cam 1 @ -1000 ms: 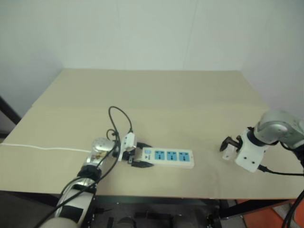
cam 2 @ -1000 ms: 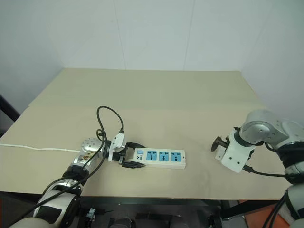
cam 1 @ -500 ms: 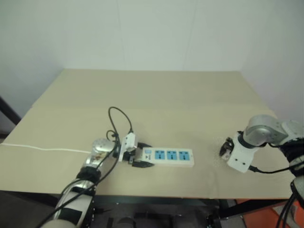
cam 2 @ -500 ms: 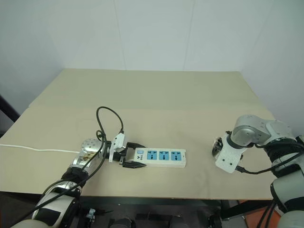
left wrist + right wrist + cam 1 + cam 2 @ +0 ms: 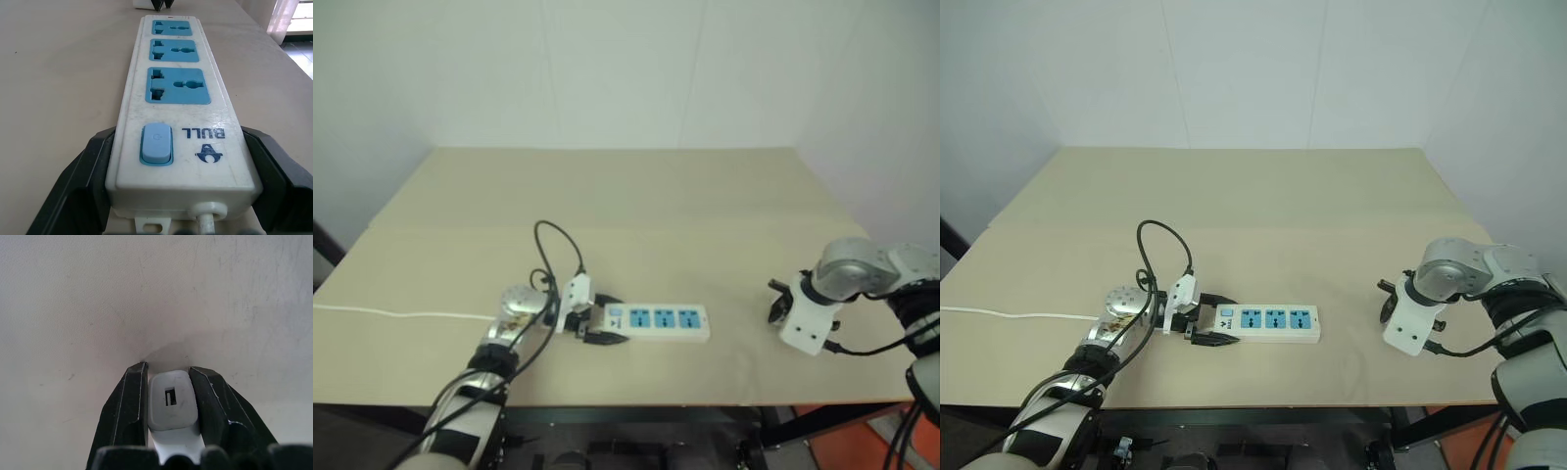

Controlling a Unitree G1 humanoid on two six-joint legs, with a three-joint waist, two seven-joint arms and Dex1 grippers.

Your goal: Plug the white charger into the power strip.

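Your right hand (image 5: 168, 396) has just closed from wide open onto the white charger (image 5: 169, 400), well to the right of the power strip (image 5: 656, 321) on the counter (image 5: 636, 206). Your left hand (image 5: 171, 191) stays clamped on the strip's switch end, so the charger is ready to lift and carry over.

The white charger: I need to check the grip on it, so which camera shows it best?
The right wrist view: the white charger sits close up between the right gripper's black fingers, slotted end face showing. In the head views the gripper is small and hides the charger. The left wrist view faces the power strip.
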